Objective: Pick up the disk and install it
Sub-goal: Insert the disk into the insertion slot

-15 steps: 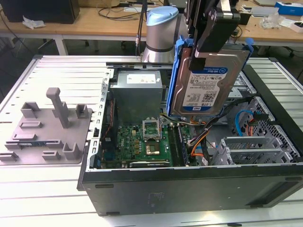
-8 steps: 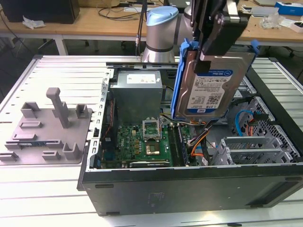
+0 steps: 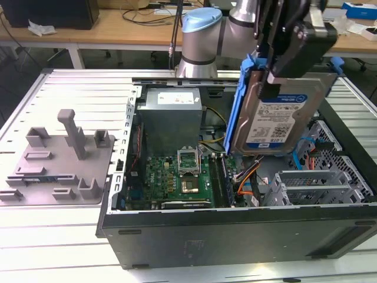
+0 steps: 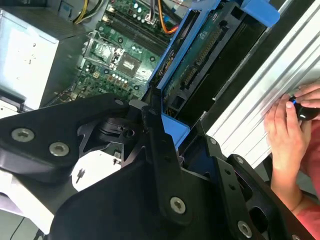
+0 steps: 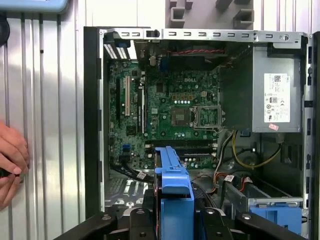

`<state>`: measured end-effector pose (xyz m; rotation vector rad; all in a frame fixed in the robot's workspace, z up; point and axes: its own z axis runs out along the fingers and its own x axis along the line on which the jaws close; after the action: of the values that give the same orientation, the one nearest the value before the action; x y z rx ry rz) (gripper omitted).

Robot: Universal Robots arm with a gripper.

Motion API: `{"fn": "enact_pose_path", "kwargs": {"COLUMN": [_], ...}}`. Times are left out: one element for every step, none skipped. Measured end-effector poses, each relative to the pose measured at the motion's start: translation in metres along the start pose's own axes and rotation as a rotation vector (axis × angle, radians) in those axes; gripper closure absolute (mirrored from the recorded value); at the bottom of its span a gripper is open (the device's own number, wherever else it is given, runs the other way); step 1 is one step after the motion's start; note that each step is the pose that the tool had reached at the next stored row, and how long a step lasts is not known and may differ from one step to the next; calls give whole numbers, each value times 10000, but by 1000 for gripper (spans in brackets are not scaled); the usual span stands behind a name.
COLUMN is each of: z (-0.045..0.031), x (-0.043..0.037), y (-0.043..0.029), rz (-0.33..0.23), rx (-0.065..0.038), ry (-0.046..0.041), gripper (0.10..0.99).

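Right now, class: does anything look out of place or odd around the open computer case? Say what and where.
A person's hand is over the ribbed metal table beside the computer case, while the gripper holds the disk steeply tilted above it. A hand that near the working arm stands out.

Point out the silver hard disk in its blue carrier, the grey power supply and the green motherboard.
Silver hard disk in blue plastic carrier [image 3: 278, 118]: exterior view, on its label.
Grey boxy metal power supply [image 3: 171, 127]: exterior view, on its side wall.
Green motherboard [image 5: 165, 107]: first wrist view, on bare board.
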<state>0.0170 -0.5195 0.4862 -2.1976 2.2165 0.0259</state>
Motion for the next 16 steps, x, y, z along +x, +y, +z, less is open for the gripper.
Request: {"fn": "enact_pose_path", "kwargs": {"z": [0, -1, -1, -1, -1, -2, -2, -2, -2, -2, -2, -2, -2, -2, -2, -2], "x": [16, 25, 43, 62, 77, 94, 114, 144, 157, 164, 174, 181, 187, 200, 210, 215], "y": [-34, -60, -130, -203, -259, -314, -381, -480, -522, -551, -595, -626, -658, -723, -782, -813], "rz": [0, 0, -2, 0, -1, 0, 0, 0, 0, 0, -2, -1, 0, -1, -1, 0], "rx": [-1, -1, 0, -1, 0, -1, -1, 0, 0, 0, -1, 0, 0, 0, 0, -1], "ry": [0, 0, 0, 0, -1, 0, 1, 0, -1, 0, 0, 0, -1, 0, 0, 0], "gripper": [718, 718, 718, 718, 718, 718, 718, 718, 718, 718, 718, 718, 718, 718, 718, 718]}}
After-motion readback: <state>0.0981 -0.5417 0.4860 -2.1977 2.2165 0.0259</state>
